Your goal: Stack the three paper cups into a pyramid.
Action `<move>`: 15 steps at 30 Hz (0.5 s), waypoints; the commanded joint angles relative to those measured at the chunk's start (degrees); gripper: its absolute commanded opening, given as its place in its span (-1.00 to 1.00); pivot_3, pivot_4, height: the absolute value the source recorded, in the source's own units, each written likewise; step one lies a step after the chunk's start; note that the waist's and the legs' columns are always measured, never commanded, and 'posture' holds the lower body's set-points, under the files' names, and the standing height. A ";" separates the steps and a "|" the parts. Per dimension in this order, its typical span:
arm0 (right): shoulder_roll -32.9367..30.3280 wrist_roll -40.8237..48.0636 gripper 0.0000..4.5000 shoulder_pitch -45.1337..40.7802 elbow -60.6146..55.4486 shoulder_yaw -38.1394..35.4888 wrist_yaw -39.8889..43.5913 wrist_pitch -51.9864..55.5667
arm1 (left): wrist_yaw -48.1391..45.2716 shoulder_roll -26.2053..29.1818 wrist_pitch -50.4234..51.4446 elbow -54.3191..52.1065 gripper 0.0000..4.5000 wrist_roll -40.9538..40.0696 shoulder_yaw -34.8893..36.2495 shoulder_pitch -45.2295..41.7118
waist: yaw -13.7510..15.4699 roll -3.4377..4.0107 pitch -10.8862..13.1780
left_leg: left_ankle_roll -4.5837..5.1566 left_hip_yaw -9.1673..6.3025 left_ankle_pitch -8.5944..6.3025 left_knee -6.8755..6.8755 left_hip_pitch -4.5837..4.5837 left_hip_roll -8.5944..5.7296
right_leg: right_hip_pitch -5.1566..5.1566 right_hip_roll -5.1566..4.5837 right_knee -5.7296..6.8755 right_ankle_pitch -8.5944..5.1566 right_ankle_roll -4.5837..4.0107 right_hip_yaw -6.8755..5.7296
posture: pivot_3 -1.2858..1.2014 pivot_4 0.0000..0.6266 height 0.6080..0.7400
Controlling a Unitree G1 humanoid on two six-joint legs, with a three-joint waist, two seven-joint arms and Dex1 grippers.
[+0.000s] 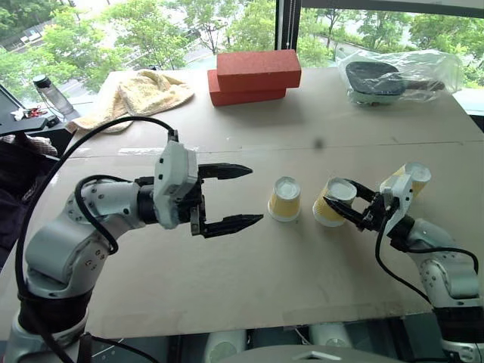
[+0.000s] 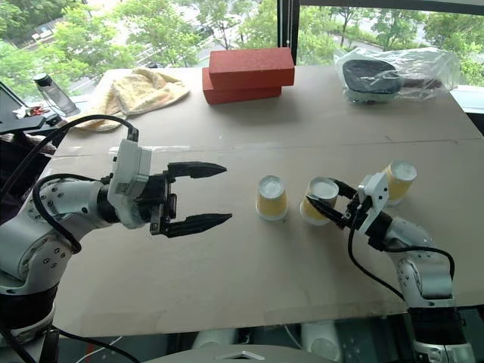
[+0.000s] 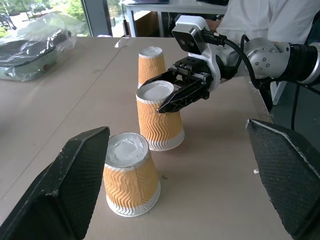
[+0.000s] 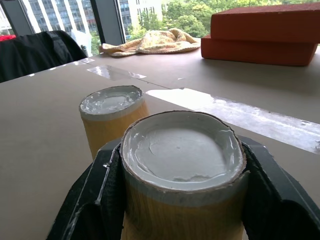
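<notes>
Yellow-orange middle cup (image 1: 331,203), upside down on the cardboard tabletop (image 1: 302,280) between its two fellows (image 1: 284,200) (image 1: 412,180), is clenched by the right gripper (image 1: 354,203); left gripper (image 1: 231,198) gapes empty; advise seating it beside the left cup without squashing.

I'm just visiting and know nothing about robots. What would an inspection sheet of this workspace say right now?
Surface: brown table, a tape strip across it.
Job's things: three paper cups, all upside down; none stacked; middle cup in a grip; far cup stands apart.
Clutter: two red blocks, yellow towel, bagged dark item, bottle.
Grippers: left gripper open, empty, near the first cup; right gripper shut on the middle cup.
Cables: black cables loop along both arms.
Surroundings: windows, trees outside.
</notes>
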 commanded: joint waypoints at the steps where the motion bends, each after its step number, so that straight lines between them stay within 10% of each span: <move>1: 1.92 -1.56 -0.05 -1.50 -1.51 0.85 -2.36 -1.94 | -2.14 1.30 -2.57 0.40 1.00 1.75 -1.10 -0.27 | 0.19 -0.01 0.01 | -0.01 0.02 0.01 0.00 -0.02 -0.01 | -0.02 0.00 -0.02 0.00 0.00 0.01 | 0.03 -0.52 0.85; 10: 2.67 -5.44 -0.05 -3.89 3.83 2.30 -1.67 -5.79 | -3.14 1.44 -4.55 1.34 1.00 4.05 -2.52 -0.20 | 0.44 -0.07 0.04 | -0.14 0.03 0.08 0.00 -0.13 -0.05 | -0.06 -0.03 -0.13 0.00 0.01 -0.01 | 0.03 -0.52 0.85; 15: 1.87 -3.15 0.97 -3.73 3.48 1.32 0.82 -5.36 | -2.57 1.05 -4.51 1.36 1.00 3.57 -2.48 -0.21 | 0.43 -0.07 0.04 | -0.08 0.02 0.05 0.00 -0.11 -0.04 | -0.06 -0.02 -0.08 0.00 0.01 -0.01 | 0.03 -0.52 0.85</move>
